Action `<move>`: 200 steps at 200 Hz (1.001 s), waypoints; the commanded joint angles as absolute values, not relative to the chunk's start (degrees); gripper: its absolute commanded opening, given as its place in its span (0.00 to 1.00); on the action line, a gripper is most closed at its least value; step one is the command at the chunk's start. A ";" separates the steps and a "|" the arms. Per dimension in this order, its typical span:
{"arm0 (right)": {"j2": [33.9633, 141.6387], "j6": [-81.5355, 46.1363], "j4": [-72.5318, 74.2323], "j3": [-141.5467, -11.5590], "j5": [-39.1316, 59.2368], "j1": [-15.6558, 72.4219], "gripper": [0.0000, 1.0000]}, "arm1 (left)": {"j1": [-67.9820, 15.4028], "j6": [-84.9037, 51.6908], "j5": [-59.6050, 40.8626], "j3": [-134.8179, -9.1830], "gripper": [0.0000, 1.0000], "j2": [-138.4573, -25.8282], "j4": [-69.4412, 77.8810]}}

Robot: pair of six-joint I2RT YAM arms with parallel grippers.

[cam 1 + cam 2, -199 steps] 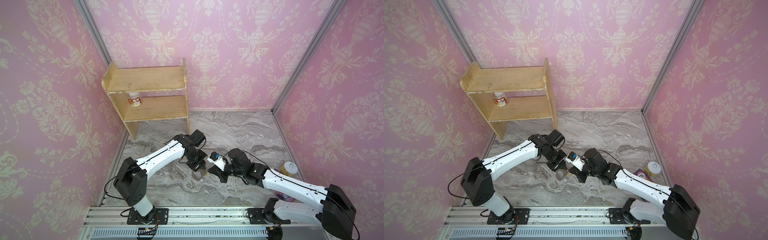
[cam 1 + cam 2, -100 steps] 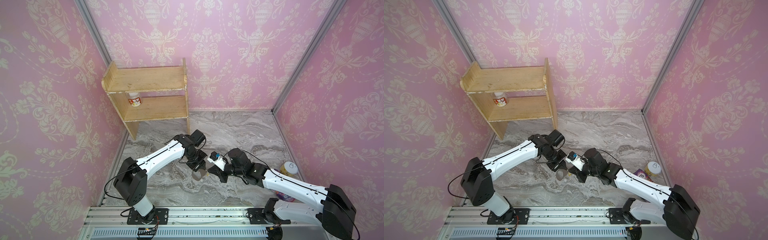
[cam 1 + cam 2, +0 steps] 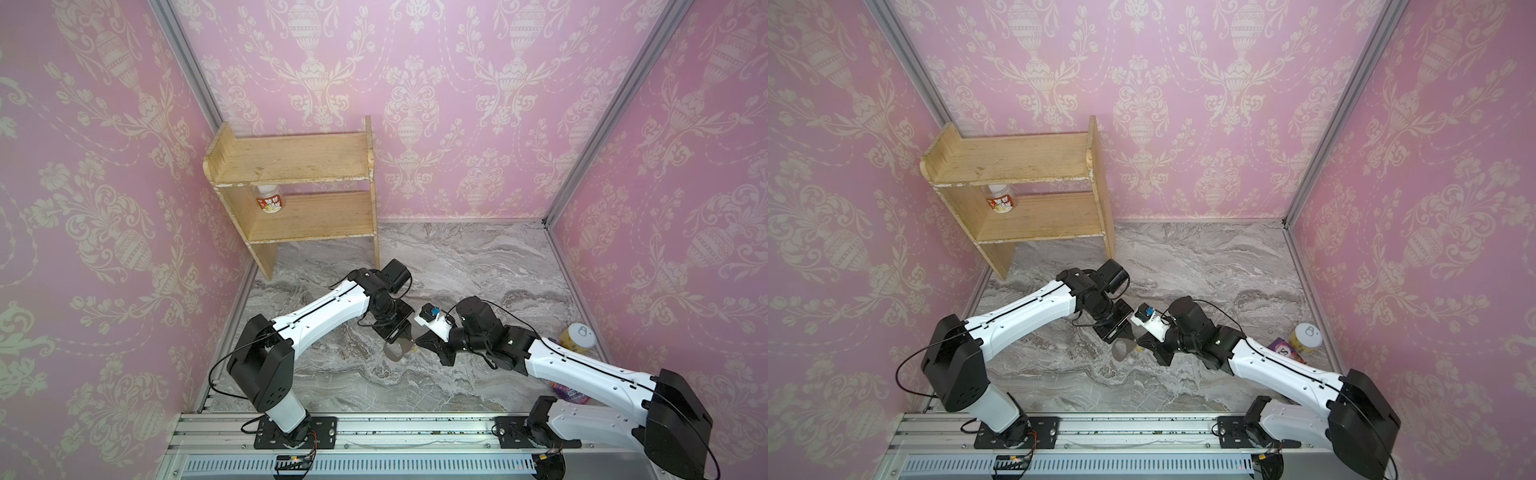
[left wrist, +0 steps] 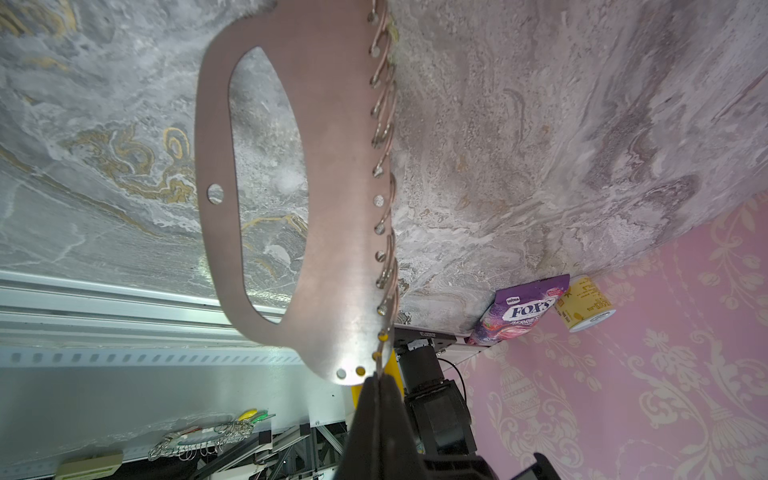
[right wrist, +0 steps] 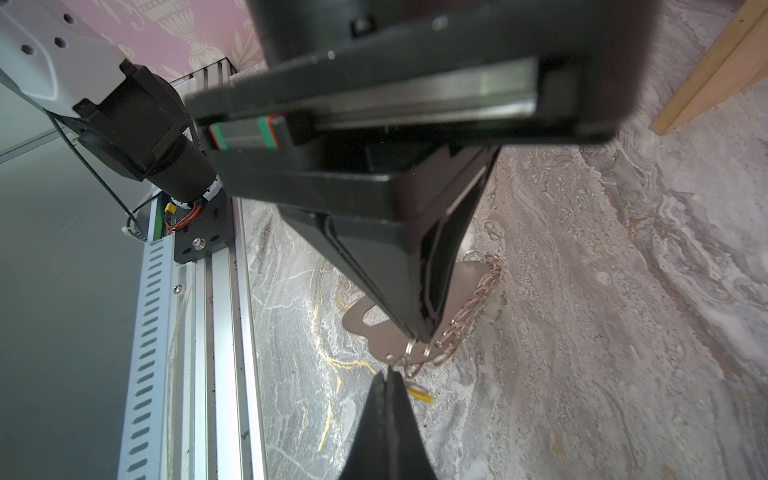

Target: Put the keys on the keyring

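The left tool point(image 5: 422, 336) pinches the keyring point(image 4: 332, 166) over the table point(image 4: 540, 124), apparently steadying its end ring point(image 5: 409, 349) for the right tool point(image 5: 387, 376), pressed together on the yellow-tagged key point(image 5: 420, 393) beside it.

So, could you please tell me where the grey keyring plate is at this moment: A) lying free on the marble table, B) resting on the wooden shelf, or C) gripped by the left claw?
C: the right wrist view shows the left claw closed on the keyring, close to its row of rings.
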State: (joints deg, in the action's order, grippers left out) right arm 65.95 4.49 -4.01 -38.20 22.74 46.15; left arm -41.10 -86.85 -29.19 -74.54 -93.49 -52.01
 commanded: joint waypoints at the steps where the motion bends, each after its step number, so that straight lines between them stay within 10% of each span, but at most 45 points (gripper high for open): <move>1: 66.07 5.10 -4.68 -39.72 23.46 46.50 0.00 | -41.42 -85.72 -27.82 -76.46 0.00 -93.96 -53.96; 200: 64.64 4.12 -5.96 -40.26 22.75 45.05 0.00 | -41.65 -86.13 -28.39 -74.44 0.00 -94.03 -52.08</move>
State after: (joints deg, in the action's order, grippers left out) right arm 66.87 4.47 -5.28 -39.18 22.11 45.78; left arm -41.15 -86.85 -29.21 -75.07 -93.56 -51.90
